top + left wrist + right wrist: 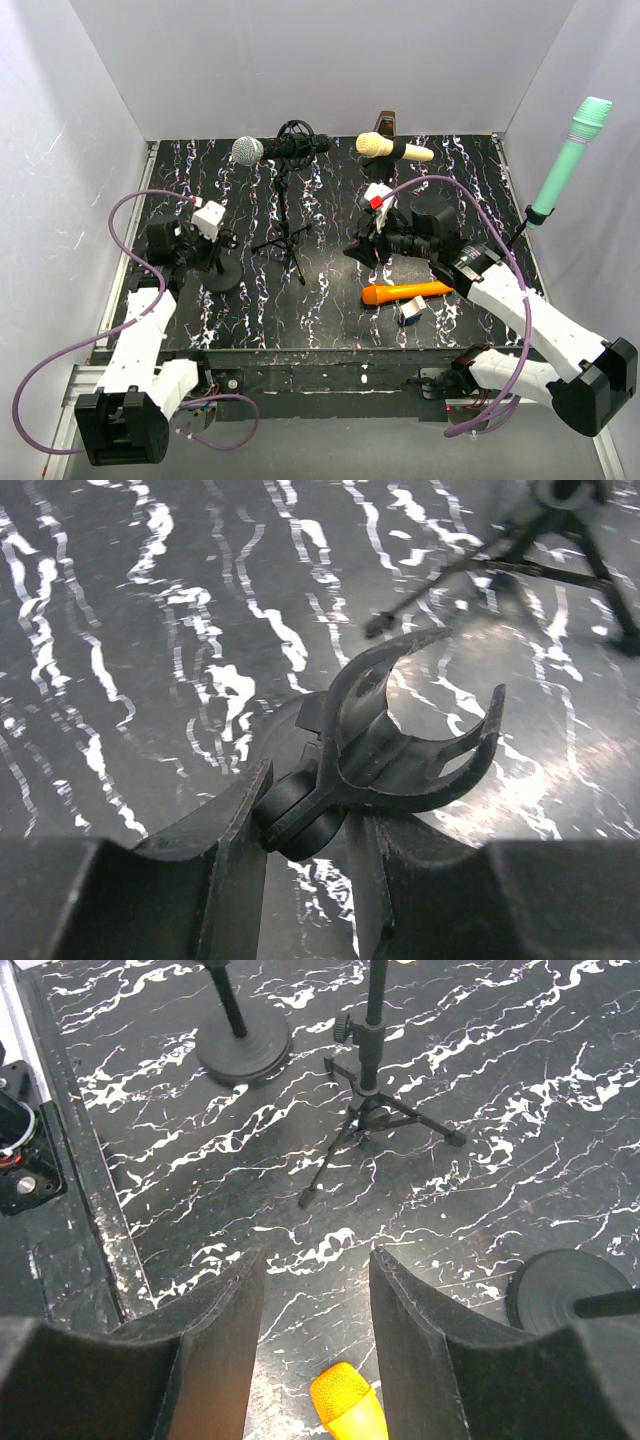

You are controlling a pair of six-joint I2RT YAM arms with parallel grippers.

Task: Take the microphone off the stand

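Orange microphone (405, 293): off any stand, lying flat on the black marbled table (320, 310), near-right of centre, head to the left, handle to the right. Open mat on its left and near sides. A small white-and-blue box (411, 311) lies just beside it on the near side.

Right gripper (315, 1270): above the microphone's head, fingers apart, nothing between them. In the right wrist view the orange mesh head (348, 1400) shows just below the gap.

Left gripper (305, 825): closed on the pivot under the empty clip (400, 750) of the left stand. Clip mouth is open, nothing seated in it. This stand's round base (221, 273) sits near the table's left side, with open mat around it.

Obstacles:
- tripod stand (285, 235) in the middle, between the two arms, legs spread low over the mat; it carries a silver-headed microphone (248, 150), lying roughly level.
- cream microphone (393, 149) on a stand at the far side, behind the right gripper.
- a second round base (565, 1295) near the right gripper, shown in the right wrist view.
- green microphone (572, 158) tilted up on the far right, close to the right wall.

Edges: white walls on the left, far and right sides. A dark raised rim (300, 352) runs along the near edge of the mat.
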